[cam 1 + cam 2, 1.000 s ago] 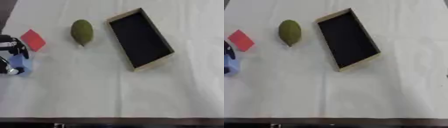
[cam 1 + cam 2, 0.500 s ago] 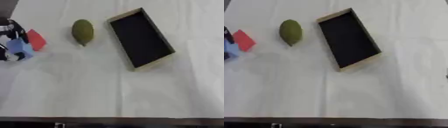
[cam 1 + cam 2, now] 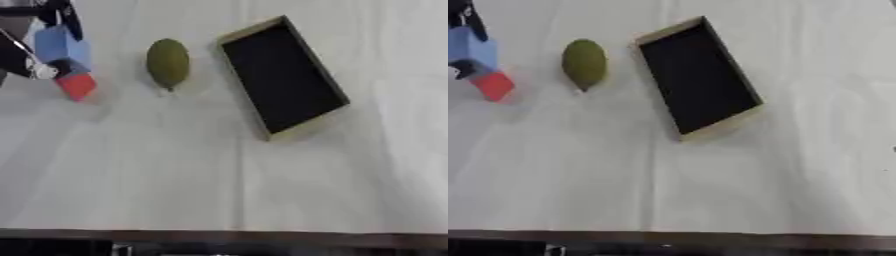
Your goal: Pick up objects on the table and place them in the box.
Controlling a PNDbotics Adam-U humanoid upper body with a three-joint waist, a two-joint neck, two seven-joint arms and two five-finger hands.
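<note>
Nearest the viewer lies a bare stretch of the white-covered table [image 3: 219, 190], with a dark edge along the bottom. Farther back, at the left edge, the robot's left hand [image 3: 35, 47] shows black fingers holding a pale blue block; the red block [image 3: 77, 85] sits right at its lower side, overlapped by it in the view, but lies on the table, clear of the hand. The red block sits tilted, one corner pointing toward the viewer. Just to the right, apart from the block, the green mango-shaped fruit [image 3: 168, 63] lies with its long axis running near to far, its narrow tip toward the viewer. Beside it, the wooden box [image 3: 283, 77] with a dark inside lies open-side up, its long axis slanting from far-left to near-right. Compared with a second ago, the hand has risen and moved farther up the table. The right hand is out of sight.
</note>
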